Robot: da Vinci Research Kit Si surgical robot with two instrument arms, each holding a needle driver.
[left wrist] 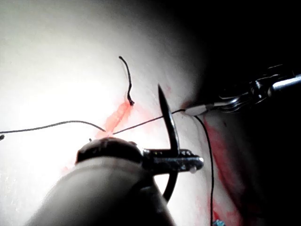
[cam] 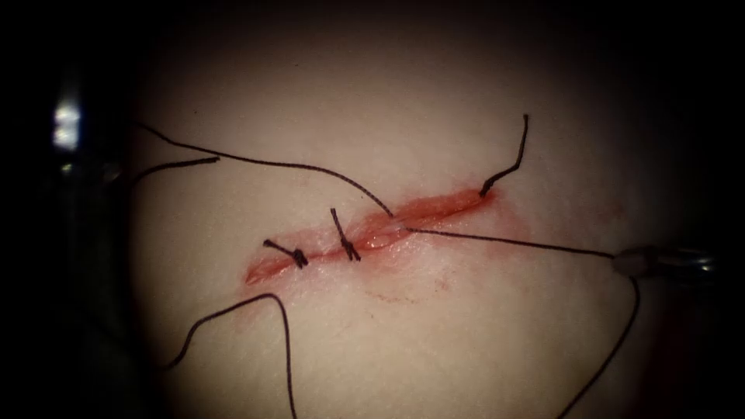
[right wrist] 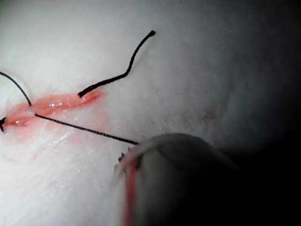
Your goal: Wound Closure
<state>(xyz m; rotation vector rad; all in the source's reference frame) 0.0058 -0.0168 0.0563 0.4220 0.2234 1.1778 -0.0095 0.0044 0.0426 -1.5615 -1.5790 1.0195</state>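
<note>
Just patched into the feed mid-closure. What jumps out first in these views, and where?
The red cut slants across the pale tissue, with two dark knotted stitches over its left half. A taut thread runs from the cut's middle to the right tool, whose jaws are shut on it on the right side. In the left wrist view, the left tool grips the curved needle mid-curve, clear of the tissue.

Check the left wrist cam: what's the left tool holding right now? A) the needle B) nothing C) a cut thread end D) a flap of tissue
A: in the left wrist view the left tool has its jaws shut on the curved needle partway along its curve, its sharp tip free above the tissue, not in it.
</note>
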